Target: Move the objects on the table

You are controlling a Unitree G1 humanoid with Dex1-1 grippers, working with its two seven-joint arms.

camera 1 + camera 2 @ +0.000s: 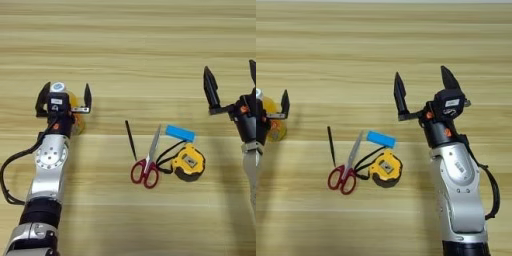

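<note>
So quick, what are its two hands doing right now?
Left gripper: jaws open, around the orange juice bottle, not clamped.
Right gripper: jaws wide open, holding nothing.

bottle (75, 107) 1 | pen (131, 140) 1 | scissors (147, 165) 1 | bar (180, 133) 1 | tape measure (188, 162) 1

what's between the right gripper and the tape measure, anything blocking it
Nothing visible. The right gripper, open, sits above bare table; the tape measure lies lower left of it, with the blue bar just beside that path.

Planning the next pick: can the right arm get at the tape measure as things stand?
Probably yes. The right claw is open above bare table, and nothing lies between it and the tape measure.
</note>
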